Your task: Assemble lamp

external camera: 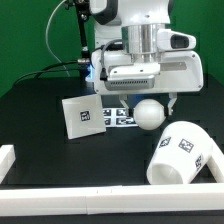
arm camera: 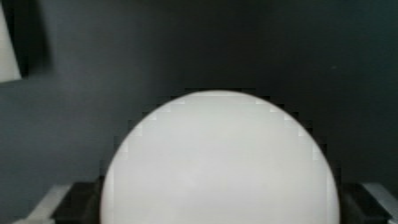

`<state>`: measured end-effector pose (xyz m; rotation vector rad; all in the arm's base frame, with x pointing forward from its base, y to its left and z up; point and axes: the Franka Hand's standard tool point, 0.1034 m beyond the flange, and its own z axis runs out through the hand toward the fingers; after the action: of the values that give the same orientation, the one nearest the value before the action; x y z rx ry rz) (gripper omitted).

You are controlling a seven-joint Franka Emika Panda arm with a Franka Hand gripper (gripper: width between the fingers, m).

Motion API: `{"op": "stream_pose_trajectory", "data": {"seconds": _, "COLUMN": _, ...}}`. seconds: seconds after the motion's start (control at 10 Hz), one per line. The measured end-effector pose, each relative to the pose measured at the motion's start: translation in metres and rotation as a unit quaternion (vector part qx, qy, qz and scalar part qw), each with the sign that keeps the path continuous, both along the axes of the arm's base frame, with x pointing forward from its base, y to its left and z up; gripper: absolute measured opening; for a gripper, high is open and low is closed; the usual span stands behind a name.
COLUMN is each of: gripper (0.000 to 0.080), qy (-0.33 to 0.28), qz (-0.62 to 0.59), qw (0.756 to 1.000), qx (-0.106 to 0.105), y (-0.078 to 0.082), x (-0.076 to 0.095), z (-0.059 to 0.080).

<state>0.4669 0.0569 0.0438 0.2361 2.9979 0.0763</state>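
- Where the exterior view's left edge meets the black counter (external camera: pixel 40 130), a white rail (external camera: pixel 12 160) runs down the lower left of the frame. It then turns along the bottom edge.
- Left of centre is the base (external camera: pixel 82 117), a white square with one black-and-white tag facing the camera, set a little askew to the frame. It stands free on the counter, well apart from the rail.
- Just to the exterior view's right of the base, and behind it, the marker board (external camera: pixel 121 118) shows as a thin strip of tags. The bulb and the gripper partly hide it.
- The upper centre is filled by the big white robot body (external camera: pixel 140 40), with a green backdrop (external camera: pixel 30 40) behind it.
- Below that body, at the centre of the frame, the gripper (external camera: pixel 148 102) points down and is clamped on the bulb (external camera: pixel 149 114). The round white head hangs beneath the fingers, near the base but not touching it. It looks clear of the counter.
- In the wrist view the bulb (arm camera: pixel 217 155) fills the lower middle of the picture as a smooth white egg shape. A grey finger (arm camera: pixel 63 205) shows at either side of it, and dark counter lies behind.
- The lower right of the exterior view holds the shade (external camera: pixel 183 155), lying on its side on the counter with one round end turned toward the lower left. Tags show on its wall. It lies near the bulb without touching it, and close to the rail along the bottom edge.
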Motion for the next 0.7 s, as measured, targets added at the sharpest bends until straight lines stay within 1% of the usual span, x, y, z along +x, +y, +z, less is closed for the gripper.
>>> {"op": "stream_pose_trajectory", "data": {"seconds": 0.1, "gripper": 0.0574, "qy": 0.009, "qz": -0.003, "qw": 1.000, "qx": 0.004, "y": 0.002, "x": -0.003, "z": -0.009}}
{"op": "stream_pose_trajectory", "data": {"seconds": 0.3, "gripper": 0.0574, "qy": 0.018, "qz": -0.009, "qw": 1.000, "qx": 0.008, "y": 0.004, "x": -0.004, "z": -0.019}}
{"op": "stream_pose_trajectory", "data": {"seconds": 0.4, "gripper": 0.0574, "qy": 0.019, "qz": -0.012, "qw": 1.000, "qx": 0.010, "y": 0.004, "x": -0.004, "z": -0.022}}
{"op": "stream_pose_trajectory", "data": {"seconds": 0.7, "gripper": 0.0574, "qy": 0.019, "qz": -0.024, "qw": 0.999, "qx": 0.012, "y": 0.004, "x": -0.004, "z": -0.022}}
